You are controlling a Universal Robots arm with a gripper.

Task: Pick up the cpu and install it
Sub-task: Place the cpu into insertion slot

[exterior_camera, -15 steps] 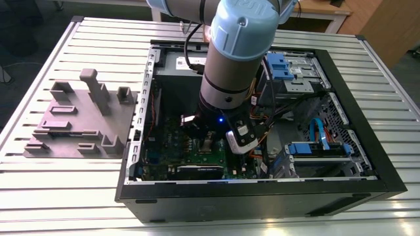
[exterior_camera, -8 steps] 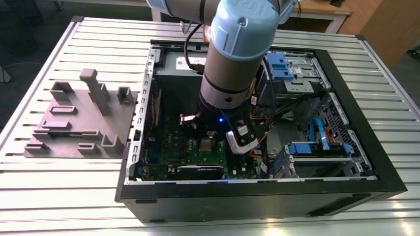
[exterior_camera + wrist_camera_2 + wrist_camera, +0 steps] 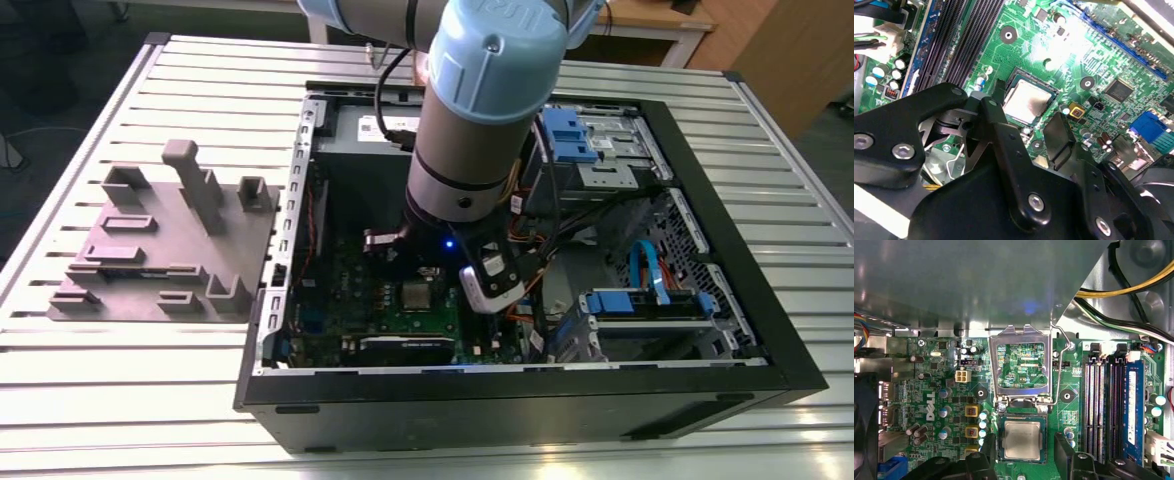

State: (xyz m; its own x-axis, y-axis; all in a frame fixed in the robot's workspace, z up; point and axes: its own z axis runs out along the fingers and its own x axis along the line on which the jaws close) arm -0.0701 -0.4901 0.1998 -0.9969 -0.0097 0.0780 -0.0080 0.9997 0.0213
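- The cpu (image 3: 1022, 440) lies flat in its socket (image 3: 1045, 412) on the motherboard (image 3: 934, 390), silvery top up. I judge it seated rather than merely resting there, since it looks square with the socket walls.
- My fingers (image 3: 1064, 450) stand part open, one on each side of the chip and clear of its edges. They grip nothing. The second wrist view shows the same straddle, which suggests a release made straight above the socket.
- The retention frame (image 3: 1021, 335) is swung up and back, with its wire lever (image 3: 1056, 385) raised beside it. That leaves the socket open from above, so the chip is not clamped down.
- In the exterior view the arm reaches down into the open computer case (image 3: 747, 330) lying on the bench (image 3: 134, 400).
- The grey moulded plate (image 3: 160, 240) sits outside the case, towards the exterior view's left.
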